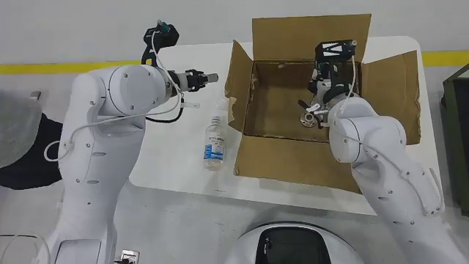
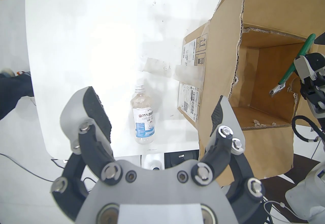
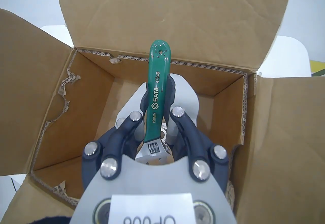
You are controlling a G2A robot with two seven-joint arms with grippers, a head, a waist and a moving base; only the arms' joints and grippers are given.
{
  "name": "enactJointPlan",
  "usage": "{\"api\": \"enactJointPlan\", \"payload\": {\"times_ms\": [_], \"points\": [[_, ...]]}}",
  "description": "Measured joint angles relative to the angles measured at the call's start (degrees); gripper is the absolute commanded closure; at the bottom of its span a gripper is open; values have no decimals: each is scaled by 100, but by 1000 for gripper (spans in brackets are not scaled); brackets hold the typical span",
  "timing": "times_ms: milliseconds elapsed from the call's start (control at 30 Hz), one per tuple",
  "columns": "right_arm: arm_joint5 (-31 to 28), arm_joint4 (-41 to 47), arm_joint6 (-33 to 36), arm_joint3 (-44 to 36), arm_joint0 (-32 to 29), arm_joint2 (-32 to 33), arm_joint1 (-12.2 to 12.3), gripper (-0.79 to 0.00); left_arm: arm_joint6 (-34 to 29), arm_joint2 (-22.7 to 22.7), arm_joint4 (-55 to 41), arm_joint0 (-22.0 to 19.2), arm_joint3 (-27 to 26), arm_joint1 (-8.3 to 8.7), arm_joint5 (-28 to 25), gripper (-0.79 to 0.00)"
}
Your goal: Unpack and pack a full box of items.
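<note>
Fingers [image 3: 186, 100] of the right gripper [image 3: 158, 90] closed on a green-handled wrench [image 3: 155, 98], over the open cardboard box [image 3: 162, 6] interior.
Wrench handle projects beyond the fingertips, metal head back toward the palm. Fingers of the left gripper [image 2: 156, 100] stand wide apart, holding nothing; beyond them a clear bottle [image 2: 143, 118] lies on the white table [image 2: 88, 44], just beside the box.

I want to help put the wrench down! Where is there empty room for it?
The table is bare between its left edge and the bottle, and beyond the bottle too. The box floor looks bare as well, but for a round metal part. It is tight between bottle and box.
</note>
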Motion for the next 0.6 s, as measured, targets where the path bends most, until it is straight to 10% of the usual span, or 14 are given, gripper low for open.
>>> {"api": "enactJointPlan", "payload": {"times_ms": [600], "points": [[263, 630, -276, -1391, -698, 1156, 17, 0, 0, 0, 0, 0, 0, 0, 0, -785]]}}
